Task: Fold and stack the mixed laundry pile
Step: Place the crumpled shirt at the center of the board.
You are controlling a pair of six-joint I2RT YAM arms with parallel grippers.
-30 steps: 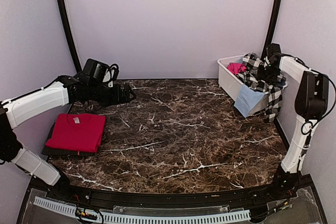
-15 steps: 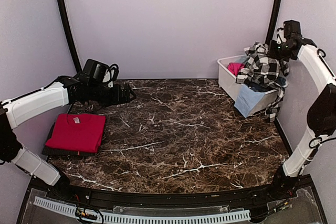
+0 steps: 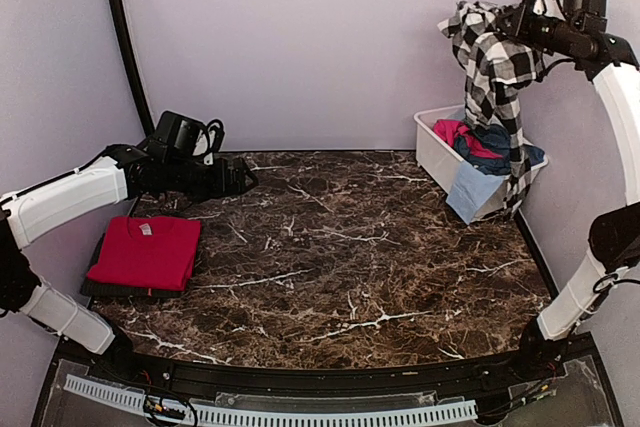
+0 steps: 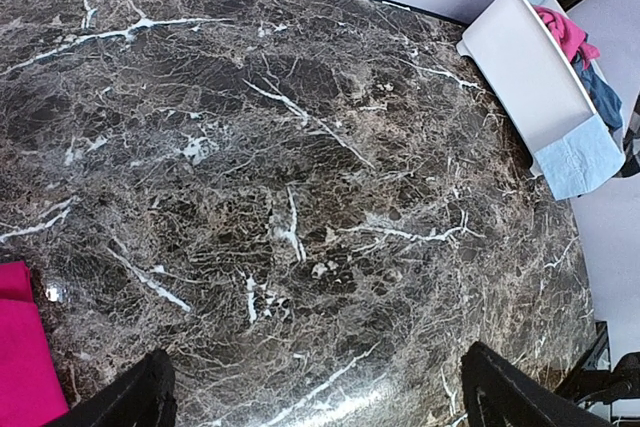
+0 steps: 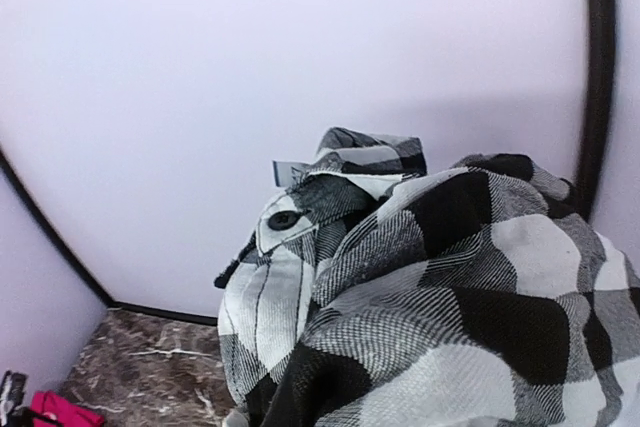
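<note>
Dangling from the right gripper, jaws clamped tight on the cloth: black-and-white checked shirt, held high over the white tub, hem trailing down past the rim. Small white tag beside a black button, too blurred to read. Lying in the tub: pink piece, navy blue piece, light blue piece draped over the wall. Folded at the left of the marble table: red tee on a dark garment, neck label too small to read. Hovering just beyond them, fingers spread wide, holding nothing: left gripper.
</note>
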